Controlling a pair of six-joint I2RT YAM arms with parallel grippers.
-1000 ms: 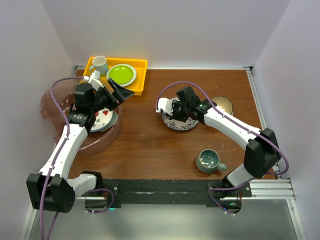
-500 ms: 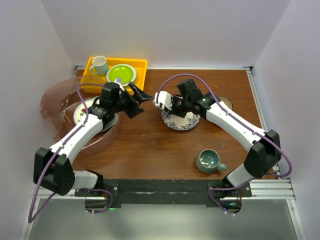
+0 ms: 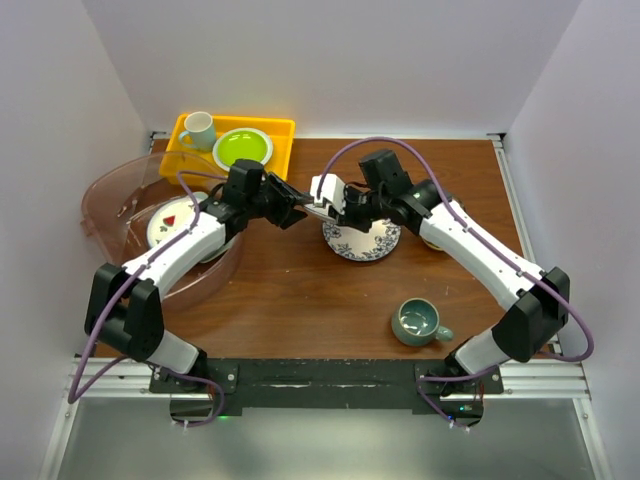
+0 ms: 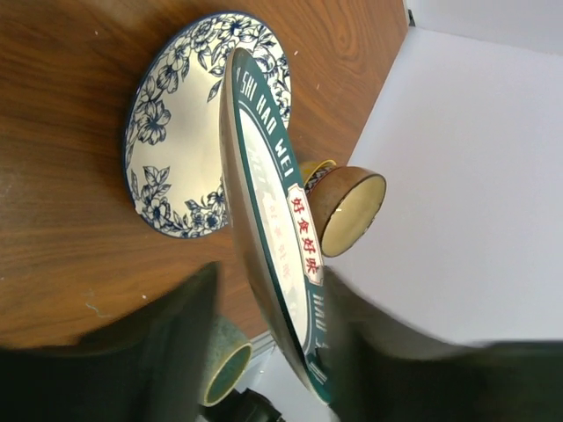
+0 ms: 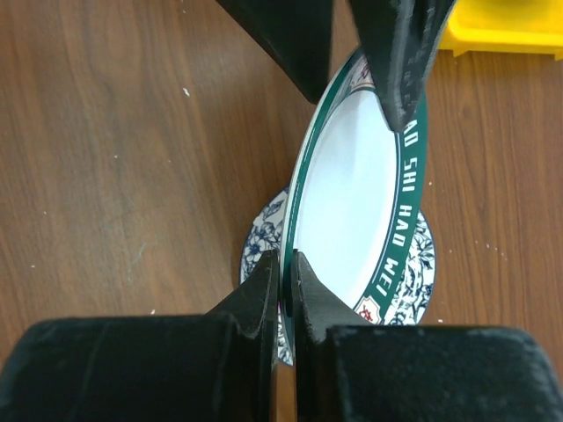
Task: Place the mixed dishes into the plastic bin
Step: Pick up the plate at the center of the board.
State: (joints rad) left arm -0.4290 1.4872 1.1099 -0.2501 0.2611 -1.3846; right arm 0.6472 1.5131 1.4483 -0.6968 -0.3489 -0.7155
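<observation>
My right gripper is shut on the near rim of a green-rimmed white plate, holding it on edge above a blue floral plate on the table. My left gripper is open and straddles the opposite rim of that held plate; a gap shows beside one finger. The pinkish plastic bin stands at the left with a red-and-white plate inside. A teal mug sits front right. A cream-tan bowl lies to the right of the plates.
A yellow tray at the back left holds a white mug and a lime-green plate. White walls close in the table on three sides.
My left arm has swung out of the bin and rightward to the held plate, and its jaws have narrowed round the rim. My right gripper has tipped the plate up and moved slightly left.
</observation>
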